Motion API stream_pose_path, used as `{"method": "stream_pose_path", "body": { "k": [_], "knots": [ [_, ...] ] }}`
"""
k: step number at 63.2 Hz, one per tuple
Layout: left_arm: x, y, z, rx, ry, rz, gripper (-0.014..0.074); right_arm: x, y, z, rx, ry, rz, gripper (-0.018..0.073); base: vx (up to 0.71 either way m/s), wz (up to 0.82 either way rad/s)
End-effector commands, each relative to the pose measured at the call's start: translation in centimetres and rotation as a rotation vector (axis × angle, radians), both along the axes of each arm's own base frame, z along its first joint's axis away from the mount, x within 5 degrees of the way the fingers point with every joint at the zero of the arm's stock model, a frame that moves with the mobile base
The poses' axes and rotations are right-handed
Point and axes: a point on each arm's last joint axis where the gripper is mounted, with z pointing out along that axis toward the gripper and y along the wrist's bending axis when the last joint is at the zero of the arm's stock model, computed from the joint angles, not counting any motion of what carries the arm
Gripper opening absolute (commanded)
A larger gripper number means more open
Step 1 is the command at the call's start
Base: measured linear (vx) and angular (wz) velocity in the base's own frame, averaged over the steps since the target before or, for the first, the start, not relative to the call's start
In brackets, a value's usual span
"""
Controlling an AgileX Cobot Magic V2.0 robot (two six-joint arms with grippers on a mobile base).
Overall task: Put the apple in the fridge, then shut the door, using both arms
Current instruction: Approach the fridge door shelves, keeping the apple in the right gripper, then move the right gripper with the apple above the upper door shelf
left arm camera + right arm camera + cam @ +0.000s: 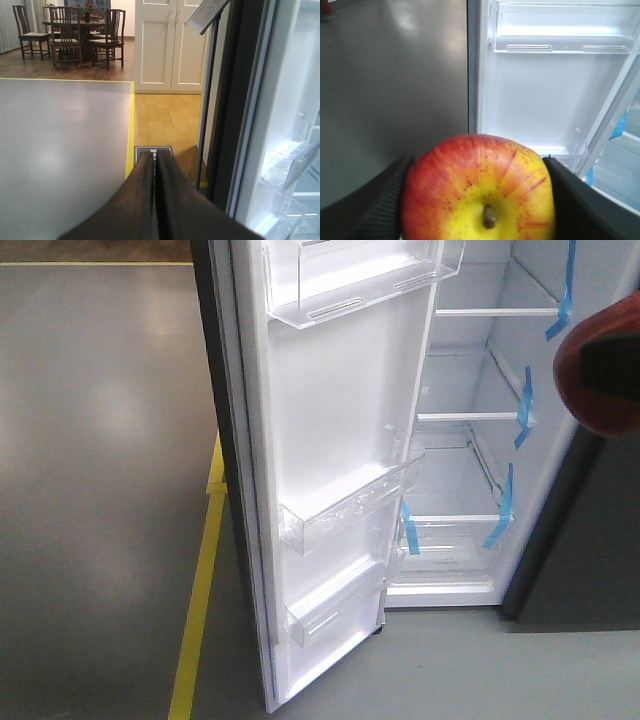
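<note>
A glossy grey floor [100, 440] fills the left, with soft patches of reflected light on it. A yellow line [200, 580] borders it. Farther off, light wood flooring [167, 117] runs to white panelled cupboard doors [170, 45]. At far left, dark wooden chairs [115, 25] ring a dark table [75, 23] on darker boards, with red flowers [89, 6] on top and pale curtains [6, 25] beside.
</note>
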Motion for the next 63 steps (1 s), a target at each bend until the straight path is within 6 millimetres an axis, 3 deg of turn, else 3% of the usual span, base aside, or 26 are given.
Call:
{"method": "stream_pose_path", "body": {
  "k": [1, 63],
  "knots": [
    [-0.01, -0.01, 0.05, -0.017, -0.068, 0.0, -0.0006, -0.19, 0.04, 1.33, 0.05, -0.083, -0.016, -0.0004, 0.11, 0.01],
    [-0.01, -0.01, 0.05, -0.017, -0.068, 0.0, -0.0006, -0.19, 0.04, 1.33, 0.05, -0.083, -0.016, -0.0004, 0.09, 0.0]
  ]
}}
